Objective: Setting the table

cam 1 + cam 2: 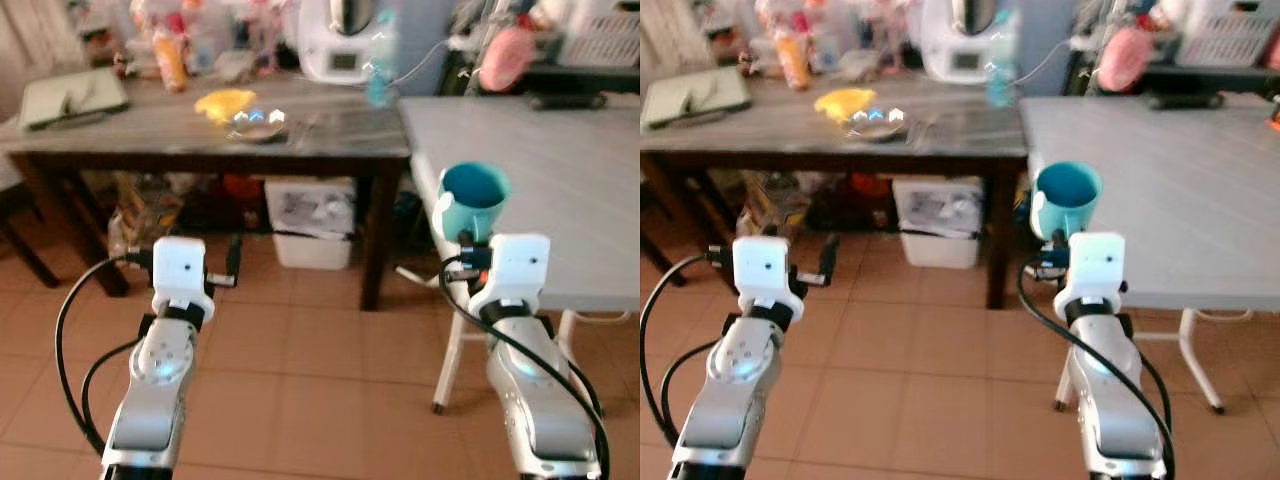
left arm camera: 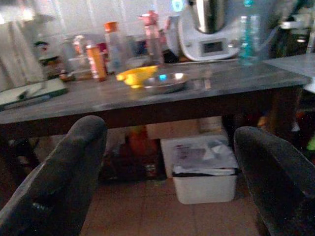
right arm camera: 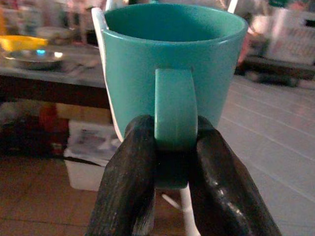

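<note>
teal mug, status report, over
Right pincer shut on teal mug by its handle, mug upright, held off the grey table edge. Left pincer open, nothing in it. Nothing between mug and tabletop.

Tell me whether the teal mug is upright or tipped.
Upright. The teal mug has its open mouth facing up, and the right pincer clamps its handle. No contents can be seen inside.

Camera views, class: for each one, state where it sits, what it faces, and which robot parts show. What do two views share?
Head eye views: look down at both arms, the dark table and the grey table.
Left wrist view: left gripper, fingers apart, facing the metal bowl.
Right wrist view: right gripper clamping the teal mug.
Shared: the mug and the bowl.
</note>
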Controlling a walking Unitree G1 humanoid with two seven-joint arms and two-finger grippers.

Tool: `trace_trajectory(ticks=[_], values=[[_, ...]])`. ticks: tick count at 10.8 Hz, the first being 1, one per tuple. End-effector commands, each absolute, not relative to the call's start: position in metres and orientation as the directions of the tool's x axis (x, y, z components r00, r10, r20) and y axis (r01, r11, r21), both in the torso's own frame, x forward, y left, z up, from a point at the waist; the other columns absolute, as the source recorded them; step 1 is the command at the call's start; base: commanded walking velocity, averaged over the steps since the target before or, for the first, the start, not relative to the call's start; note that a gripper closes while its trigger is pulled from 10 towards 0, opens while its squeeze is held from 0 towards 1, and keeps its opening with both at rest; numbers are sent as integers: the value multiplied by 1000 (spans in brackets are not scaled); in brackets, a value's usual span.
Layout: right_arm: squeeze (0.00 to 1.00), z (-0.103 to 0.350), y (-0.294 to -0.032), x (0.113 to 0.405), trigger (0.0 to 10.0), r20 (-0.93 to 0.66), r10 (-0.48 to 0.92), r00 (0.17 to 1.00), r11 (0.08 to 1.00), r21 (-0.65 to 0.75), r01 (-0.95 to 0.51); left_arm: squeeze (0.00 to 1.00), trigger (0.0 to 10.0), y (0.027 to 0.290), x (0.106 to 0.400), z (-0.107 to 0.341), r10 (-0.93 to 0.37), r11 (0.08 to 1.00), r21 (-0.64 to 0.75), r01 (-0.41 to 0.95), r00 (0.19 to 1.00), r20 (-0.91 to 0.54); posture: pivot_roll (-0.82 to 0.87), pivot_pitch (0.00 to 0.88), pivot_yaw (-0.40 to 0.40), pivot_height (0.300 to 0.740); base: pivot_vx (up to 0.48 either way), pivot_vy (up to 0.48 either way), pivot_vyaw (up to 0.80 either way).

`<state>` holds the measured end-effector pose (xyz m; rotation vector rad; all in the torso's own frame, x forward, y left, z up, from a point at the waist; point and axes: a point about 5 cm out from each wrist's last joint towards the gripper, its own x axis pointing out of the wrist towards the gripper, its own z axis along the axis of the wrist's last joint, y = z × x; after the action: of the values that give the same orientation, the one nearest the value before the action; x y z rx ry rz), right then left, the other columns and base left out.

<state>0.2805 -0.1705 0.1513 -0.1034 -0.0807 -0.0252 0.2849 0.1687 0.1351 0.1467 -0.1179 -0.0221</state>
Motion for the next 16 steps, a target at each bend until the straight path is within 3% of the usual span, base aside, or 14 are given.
trace_trajectory(ticks=[1,3,9,16], values=[[0,159,-161,284,10000,118,12,993,995,-95,-1,0,10000,176,284,137,-13,986,165,-6,993,117,72,10,21,740,0,480,0],[0,159,-160,284,10000,118,17,993,995,-99,-5,0,10000,176,285,138,-12,986,168,-9,992,124,74,7,20,740,0,407,0],[0,159,-161,284,10000,118,20,993,993,-119,-6,0,10000,170,282,142,-84,983,175,56,985,153,71,9,19,740,0,0,0],[0,159,-163,283,10000,114,13,993,992,-126,2,0,10000,165,281,141,-108,982,168,82,982,153,61,20,20,740,344,0,548]])
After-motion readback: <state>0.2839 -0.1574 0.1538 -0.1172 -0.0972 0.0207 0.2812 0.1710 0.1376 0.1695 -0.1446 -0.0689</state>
